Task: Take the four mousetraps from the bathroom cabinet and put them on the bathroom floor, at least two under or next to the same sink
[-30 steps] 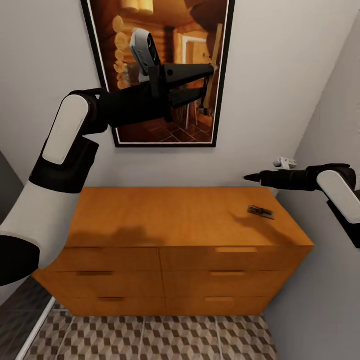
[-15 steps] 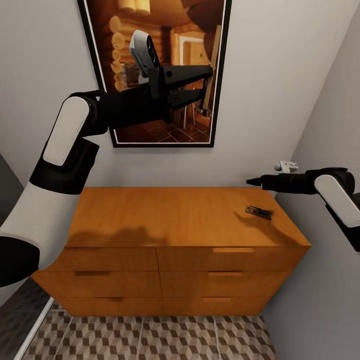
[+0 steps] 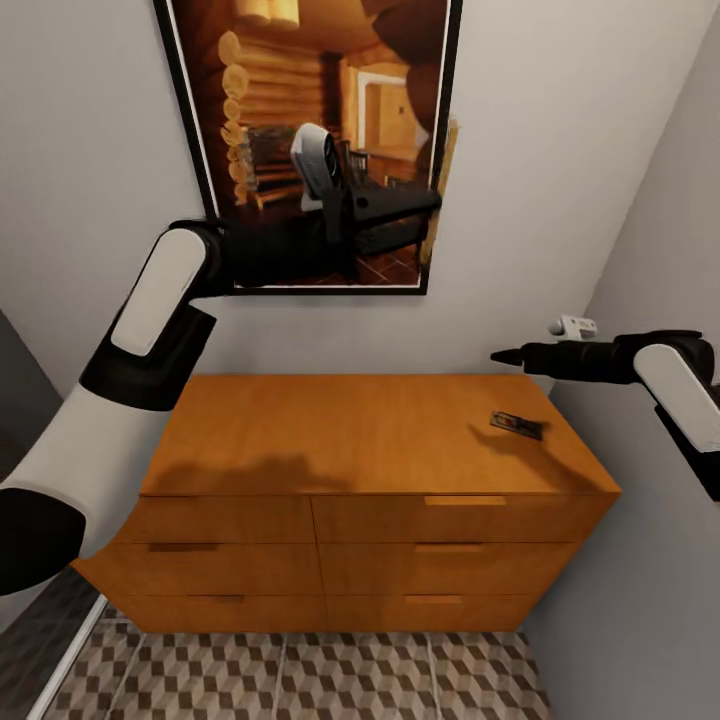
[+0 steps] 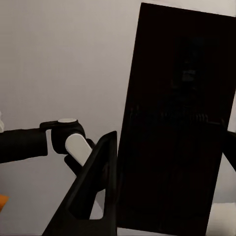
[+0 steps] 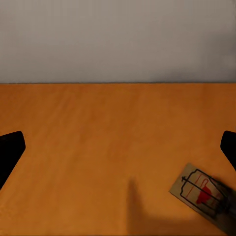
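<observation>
One mousetrap (image 3: 517, 425), a tiny dark slab with metal parts, lies on the right part of the top of the orange-brown cabinet (image 3: 330, 430). The right wrist view shows this mousetrap (image 5: 201, 194) with a red mark, on the bare cabinet top (image 5: 98, 142). My right gripper (image 3: 503, 355) hovers above and just behind it, open and empty, its fingertips (image 5: 11, 147) spread wide. My left gripper (image 3: 425, 215) is raised high in front of the wall picture, holding a mousetrap; one of its fingers (image 4: 93, 191) is visible in the left wrist view. Cube-patterned bathroom floor (image 3: 300, 680) lies below the cabinet.
A large framed picture (image 3: 310, 100) of a log cabin hangs on the wall above the cabinet. A grey wall (image 3: 650, 560) closes the right side right by the cabinet's end. Darker tiles (image 3: 30, 640) lie at the lower left. The drawers are closed.
My left arm has come down and moved right in front of the picture. The right gripper and the mousetrap on the cabinet have stayed put; the view shifted slightly.
</observation>
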Robot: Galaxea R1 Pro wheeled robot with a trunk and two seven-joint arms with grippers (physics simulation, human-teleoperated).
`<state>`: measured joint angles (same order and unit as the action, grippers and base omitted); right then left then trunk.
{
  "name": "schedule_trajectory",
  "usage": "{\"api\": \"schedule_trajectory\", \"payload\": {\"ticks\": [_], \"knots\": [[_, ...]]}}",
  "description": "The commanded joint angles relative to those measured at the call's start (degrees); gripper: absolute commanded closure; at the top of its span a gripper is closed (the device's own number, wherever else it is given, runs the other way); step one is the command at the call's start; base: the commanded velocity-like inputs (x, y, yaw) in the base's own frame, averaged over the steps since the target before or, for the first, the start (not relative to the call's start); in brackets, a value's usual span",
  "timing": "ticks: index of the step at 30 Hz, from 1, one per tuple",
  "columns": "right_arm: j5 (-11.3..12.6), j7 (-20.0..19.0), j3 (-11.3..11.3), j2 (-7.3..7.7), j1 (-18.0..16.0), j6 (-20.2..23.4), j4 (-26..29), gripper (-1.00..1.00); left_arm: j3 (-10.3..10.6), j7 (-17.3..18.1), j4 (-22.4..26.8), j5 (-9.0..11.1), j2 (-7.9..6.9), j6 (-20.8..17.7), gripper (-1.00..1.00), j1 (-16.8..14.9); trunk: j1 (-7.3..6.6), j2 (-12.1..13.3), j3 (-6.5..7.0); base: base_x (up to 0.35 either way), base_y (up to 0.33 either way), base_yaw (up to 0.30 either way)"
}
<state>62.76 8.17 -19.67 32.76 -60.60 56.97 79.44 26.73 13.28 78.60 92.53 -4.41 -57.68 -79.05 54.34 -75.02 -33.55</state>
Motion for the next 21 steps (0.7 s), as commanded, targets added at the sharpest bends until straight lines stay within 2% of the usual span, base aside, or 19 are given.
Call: {"api": "schedule_trajectory", "payload": {"ticks": [1, 8, 14, 21], "knots": [[0.56, 0.26, -0.12, 0.06, -0.08, 0.06, 0.38, -1.00, 0.41, 0.79, 0.03, -0.42, -0.02, 0.02, 1.00, 0.00, 0.00, -0.04, -0.06, 0.000, 0.000, 0.000], [-0.51, -1.99, -1.12, 0.33, -1.14, 0.46, 2.26, -1.00, 2.63, 0.81, 0.52, -0.42, -0.11, -0.04, 1.00, 0.13, 0.00, -0.04, -0.06, 0.000, 0.000, 0.000], [-2.35, -3.91, -3.05, 1.13, -3.07, 0.13, 2.93, -1.00, 2.84, 0.73, 0.57, -0.49, -0.02, 0.01, 1.00, 0.19, 0.00, -0.04, -0.06, 0.000, 0.000, 0.000], [-4.48, -6.16, -5.29, 1.22, -4.41, 0.03, 3.06, -1.00, 2.88, 0.70, 0.45, -0.51, 0.01, 0.03, 1.00, 0.19, 0.00, -0.04, -0.06, 0.000, 0.000, 0.000]]}}
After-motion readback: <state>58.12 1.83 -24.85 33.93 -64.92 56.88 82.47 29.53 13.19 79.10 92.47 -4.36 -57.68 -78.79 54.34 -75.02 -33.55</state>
